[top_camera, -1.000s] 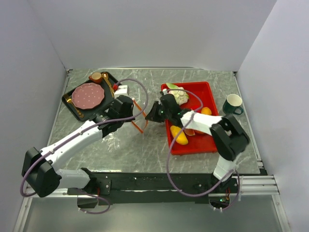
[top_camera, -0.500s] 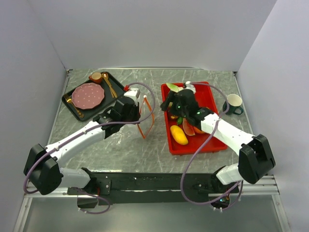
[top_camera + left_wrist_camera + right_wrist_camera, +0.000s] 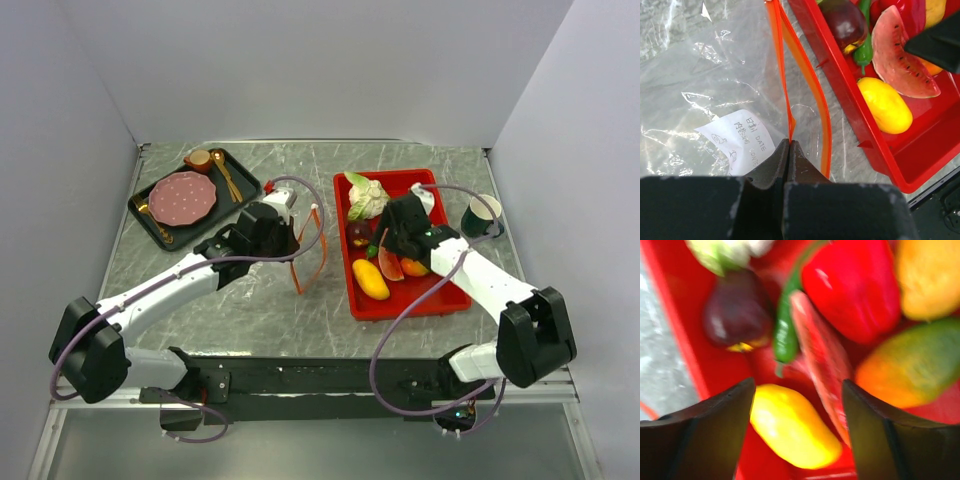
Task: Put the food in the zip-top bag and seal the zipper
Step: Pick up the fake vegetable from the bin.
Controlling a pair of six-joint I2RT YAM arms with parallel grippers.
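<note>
The clear zip-top bag [image 3: 715, 95] lies on the table left of the red tray [image 3: 440, 300]. My left gripper [image 3: 789, 142] is shut on one side of its orange zipper [image 3: 781, 75], holding the mouth [image 3: 312, 250] apart. My right gripper [image 3: 799, 385] hangs open over the tray [image 3: 670, 320], nothing between its fingers. Below it lie the food pieces: a yellow fruit [image 3: 792, 425], a watermelon slice [image 3: 822, 360], a red pepper [image 3: 852, 287], a dark purple piece [image 3: 737, 315] and an orange-green fruit [image 3: 912, 365]. The leafy vegetable [image 3: 366, 197] sits at the tray's far end.
A black tray [image 3: 150, 222] at the back left holds a pink plate [image 3: 182, 196], gold spoons and a small cup. A green mug [image 3: 483, 215] stands right of the red tray. White walls close in the table on three sides.
My right gripper has swung from the bag's mouth back over the red tray and opened. My left gripper has carried the bag's mouth a little to the right, still shut.
</note>
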